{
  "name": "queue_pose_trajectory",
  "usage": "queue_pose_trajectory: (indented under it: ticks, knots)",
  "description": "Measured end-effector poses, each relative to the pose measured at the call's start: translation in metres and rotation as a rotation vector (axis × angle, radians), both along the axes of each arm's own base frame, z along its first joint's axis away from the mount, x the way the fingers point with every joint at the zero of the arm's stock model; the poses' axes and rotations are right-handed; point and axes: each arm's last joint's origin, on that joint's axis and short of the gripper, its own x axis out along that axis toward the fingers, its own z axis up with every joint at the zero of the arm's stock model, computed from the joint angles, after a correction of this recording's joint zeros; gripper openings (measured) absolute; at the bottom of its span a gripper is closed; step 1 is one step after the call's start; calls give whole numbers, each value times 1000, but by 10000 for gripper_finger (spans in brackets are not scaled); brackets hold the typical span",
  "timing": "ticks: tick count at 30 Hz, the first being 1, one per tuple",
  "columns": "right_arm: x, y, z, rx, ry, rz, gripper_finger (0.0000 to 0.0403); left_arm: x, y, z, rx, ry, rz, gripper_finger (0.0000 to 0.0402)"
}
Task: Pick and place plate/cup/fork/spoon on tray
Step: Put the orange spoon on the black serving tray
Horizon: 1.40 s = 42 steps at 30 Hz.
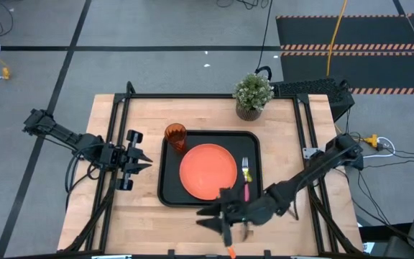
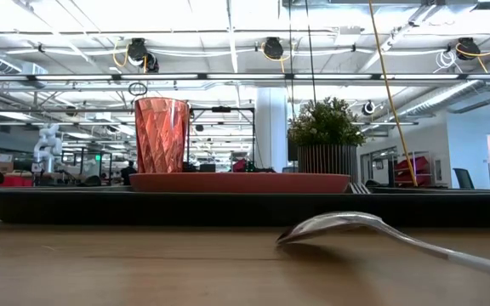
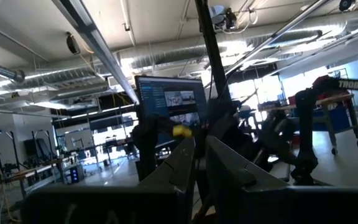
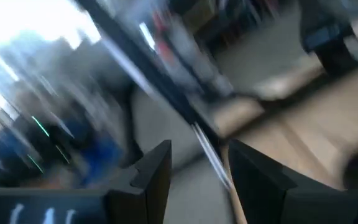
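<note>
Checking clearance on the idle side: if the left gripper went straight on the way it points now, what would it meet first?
Probably nothing on the table: the left gripper points right, high above the bare table and the tray. The gripper is tilted slightly up, so it would pass above the rim and the plate.

Tray loaded w/ plate, cup, fork; right arm at front edge.
Black tray (image 1: 165, 188) mid-worktop (image 1: 113, 216): orange plate (image 1: 207, 171) in centre, cup (image 1: 175, 137) upright at its far-left corner, fork (image 1: 246, 175) just right of plate. Potted plant (image 1: 253, 94) behind tray. Right gripper (image 1: 214, 216) low at tray's near rim, an orange bit (image 1: 231, 252) below it. Left gripper (image 1: 139, 160) left of tray, apart, fingers nearly together.
</note>
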Motion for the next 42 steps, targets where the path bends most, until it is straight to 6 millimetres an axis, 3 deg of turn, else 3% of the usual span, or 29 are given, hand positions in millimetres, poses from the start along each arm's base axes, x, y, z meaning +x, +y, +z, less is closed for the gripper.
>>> queue_pose_trajectory:
  ticks: [4,8,11,18,21,24,32,42]
  knots:
    - [5,7,27,-91,336,-39,150,0,0,0,1,0,0,42]
    - [3,14,17,-18,539,-98,150,-1,0,1,25,-13,13,42]
    - [-1,20,-10,36,744,-105,150,-1,1,1,62,-30,34,42]
    - [0,43,-105,152,1177,-42,150,-1,1,2,134,-54,71,42]
    - [10,53,-131,207,1209,0,150,-1,1,2,135,-54,72,42]
    - [18,58,-144,229,1171,9,150,-1,1,1,131,-49,68,42]
    - [22,54,-148,215,1122,-101,150,0,0,0,49,-4,23,42]
    - [22,37,-152,111,1190,-120,150,-1,-6,-6,-2,76,-52,42]
